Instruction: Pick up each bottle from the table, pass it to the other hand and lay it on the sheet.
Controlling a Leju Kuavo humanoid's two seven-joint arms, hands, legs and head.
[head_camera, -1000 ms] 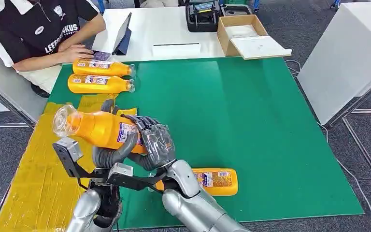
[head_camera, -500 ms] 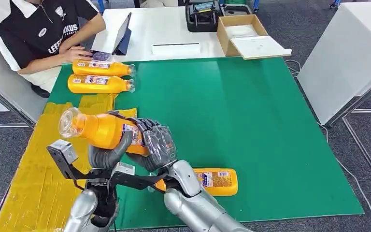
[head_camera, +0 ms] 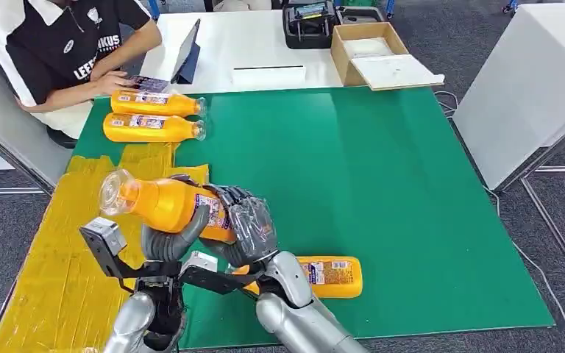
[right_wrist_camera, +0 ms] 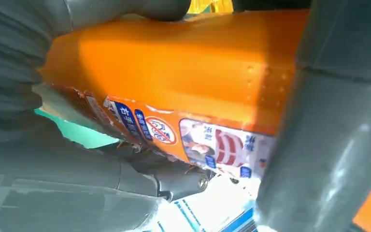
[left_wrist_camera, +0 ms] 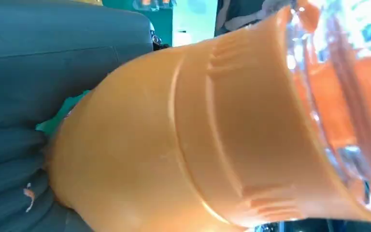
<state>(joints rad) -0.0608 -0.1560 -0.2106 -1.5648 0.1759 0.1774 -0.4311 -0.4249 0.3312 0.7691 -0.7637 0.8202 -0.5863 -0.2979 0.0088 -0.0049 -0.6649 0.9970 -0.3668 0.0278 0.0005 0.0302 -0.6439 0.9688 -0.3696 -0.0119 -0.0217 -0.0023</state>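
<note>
Both my left hand (head_camera: 168, 237) and right hand (head_camera: 246, 226) wrap fingers around an orange bottle (head_camera: 165, 202); its blue-printed label (right_wrist_camera: 222, 145) is unreadable.

Orange bottles (head_camera: 163, 204) with blue-and-white labels, green sheet (head_camera: 353, 176), yellow taped strip (head_camera: 44, 257), white table (head_camera: 257, 44), grey floor (head_camera: 559, 220)

Green table (head_camera: 382, 184) carries yellow sheet (head_camera: 44, 265) and 3 bottles (head_camera: 151, 127)

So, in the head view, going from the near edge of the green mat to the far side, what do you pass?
Lying bottle by the right arm → held bottle gripped by both hands → two bottles lying side by side → cardboard box on the white table.
</note>
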